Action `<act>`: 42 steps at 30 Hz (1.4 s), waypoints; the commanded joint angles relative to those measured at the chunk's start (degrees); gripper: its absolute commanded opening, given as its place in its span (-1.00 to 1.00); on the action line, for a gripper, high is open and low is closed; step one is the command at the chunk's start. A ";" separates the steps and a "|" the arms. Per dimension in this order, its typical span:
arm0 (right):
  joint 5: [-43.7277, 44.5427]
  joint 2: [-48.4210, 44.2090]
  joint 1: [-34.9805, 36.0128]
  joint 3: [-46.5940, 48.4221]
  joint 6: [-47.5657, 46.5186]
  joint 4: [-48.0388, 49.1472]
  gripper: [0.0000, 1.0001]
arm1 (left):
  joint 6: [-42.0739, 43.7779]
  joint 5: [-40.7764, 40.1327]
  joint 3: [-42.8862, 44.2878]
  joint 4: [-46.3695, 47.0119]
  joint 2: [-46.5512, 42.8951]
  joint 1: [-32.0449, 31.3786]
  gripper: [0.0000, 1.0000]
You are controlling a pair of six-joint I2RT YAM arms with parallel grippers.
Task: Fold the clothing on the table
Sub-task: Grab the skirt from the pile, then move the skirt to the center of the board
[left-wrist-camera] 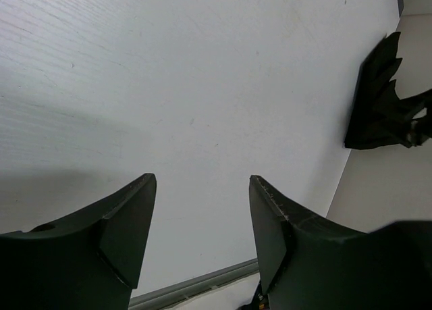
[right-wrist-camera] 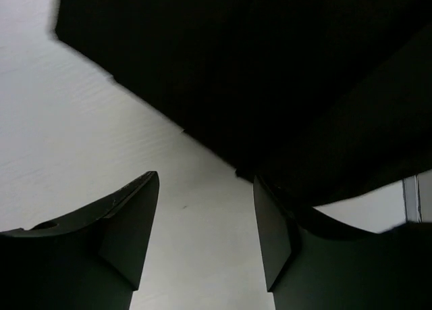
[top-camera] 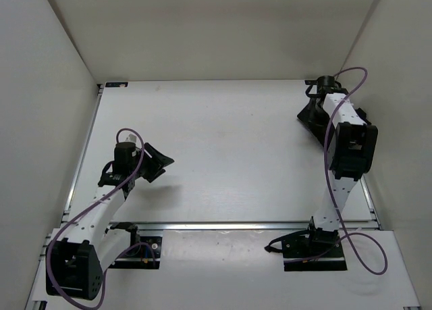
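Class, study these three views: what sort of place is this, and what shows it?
Most likely a robotics lab test cell: a left arm and a right arm bolted at the near edge of a white table, plain white walls boxing it in, purple cables looping off them.

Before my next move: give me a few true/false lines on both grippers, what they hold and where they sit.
The left gripper is open, bare table showing between its fingers. True.
The right gripper is shut on fabric. False: it is open over white table; a dark mass I cannot identify fills its wrist view's upper right.
The right gripper sits near the table's far right side. True.
The left gripper is at the far edge too. False: it is over the near left part.
Clothing lies spread across the table's middle. False: the top view shows only white surface there.
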 commanded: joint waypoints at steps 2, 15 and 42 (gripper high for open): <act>3.30 6.12 -2.14 3.88 0.86 0.25 0.11 | -0.28 1.06 1.84 1.50 1.19 -0.75 0.37; -12.57 -0.53 -1.98 10.13 -1.07 -1.95 -1.00 | -1.34 0.72 1.40 3.26 2.43 -1.71 0.00; -23.68 -42.75 13.40 -33.22 4.73 3.33 -0.02 | 0.32 -1.65 6.23 3.79 6.46 -3.82 0.12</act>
